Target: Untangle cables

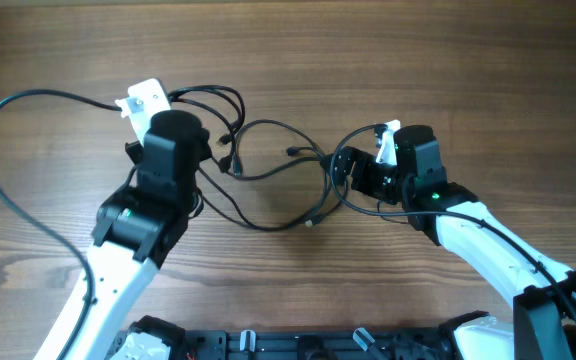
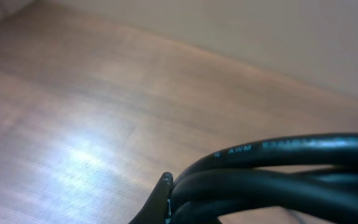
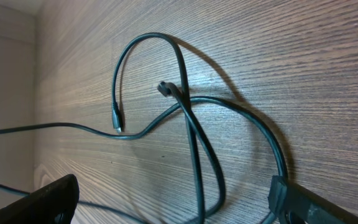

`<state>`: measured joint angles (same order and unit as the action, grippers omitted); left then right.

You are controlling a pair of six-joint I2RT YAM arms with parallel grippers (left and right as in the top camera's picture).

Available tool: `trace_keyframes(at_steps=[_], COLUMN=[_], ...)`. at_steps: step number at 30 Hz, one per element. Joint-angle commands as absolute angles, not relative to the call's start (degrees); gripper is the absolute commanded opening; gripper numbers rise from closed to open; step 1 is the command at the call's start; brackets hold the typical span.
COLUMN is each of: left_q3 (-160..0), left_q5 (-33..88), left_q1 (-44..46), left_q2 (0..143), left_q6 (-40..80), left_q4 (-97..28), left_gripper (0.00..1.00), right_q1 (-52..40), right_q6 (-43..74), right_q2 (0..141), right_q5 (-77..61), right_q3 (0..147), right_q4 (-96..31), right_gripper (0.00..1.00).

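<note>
The thin black cables (image 1: 265, 124) lie tangled in loops on the wooden table between my two arms. My left gripper (image 1: 206, 148) is at the tangle's left side. Its wrist view shows one fingertip (image 2: 165, 186) pressed against a close bundle of black cable strands (image 2: 272, 168); the other finger is hidden. My right gripper (image 1: 355, 177) is at the tangle's right end, open, its fingers wide apart (image 3: 173, 202). Crossing cable loops (image 3: 194, 137) lie between and ahead of them, with two small plugs (image 3: 116, 118) on the wood.
A thicker black wire (image 1: 8, 190) runs from the left gripper's white cap (image 1: 146, 100) in a large loop over the table's left side. A light-tipped plug (image 1: 311, 221) lies at the tangle's near edge. A black rail (image 1: 298, 345) runs along the front edge.
</note>
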<state>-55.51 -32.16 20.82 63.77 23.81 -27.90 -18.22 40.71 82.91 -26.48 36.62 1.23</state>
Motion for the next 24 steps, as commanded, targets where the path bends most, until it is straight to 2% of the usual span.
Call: trace_keyframes(at_steps=[1, 4, 5, 7, 8, 9, 10, 11, 24], left_q3=[-56.2, -56.2, -56.2, -56.2, -56.2, -56.2, -56.2, -56.2, -56.2], left_q5=[-35.5, -35.4, -34.5, -31.8, -29.6, -27.9, -25.8, -23.7, -20.3], left_q1=[18.3, 14.5, 13.0, 10.6, 9.3, 8.4, 7.1, 6.0, 3.7], left_q2=[68.4, 74.0, 76.0, 78.6, 79.8, 80.5, 81.1, 81.3, 77.6], left_q6=[29.3, 34.1, 35.7, 37.0, 37.0, 37.0, 36.9, 36.9, 36.3], left_q4=[-31.3, -35.3, -36.4, -37.8, -38.2, -38.5, -38.7, -38.7, -40.8], left_gripper=[0.04, 0.06, 0.18, 0.29, 0.39, 0.58, 0.86, 1.0, 1.0], right_q1=[-18.1, -18.1, -18.1, -18.1, -18.1, -18.1, -18.1, -18.1, -18.1], right_q6=[40.7, 40.7, 40.7, 40.7, 40.7, 40.7, 40.6, 40.6, 45.0], right_q2=[82.4, 82.4, 82.4, 82.4, 82.4, 82.4, 82.4, 82.4, 82.4], right_q5=[-25.5, -25.5, -25.5, -25.5, -25.5, -25.5, -25.5, -25.5, -27.0], right_q3=[36.9, 36.9, 36.9, 36.9, 36.9, 36.9, 36.9, 36.9, 36.9], right_q4=[1.2, 1.2, 1.2, 1.2, 1.2, 1.2, 1.2, 1.2, 0.8], right_gripper=[1.0, 1.0, 1.0, 1.0, 1.0, 1.0, 1.0, 1.0, 1.0])
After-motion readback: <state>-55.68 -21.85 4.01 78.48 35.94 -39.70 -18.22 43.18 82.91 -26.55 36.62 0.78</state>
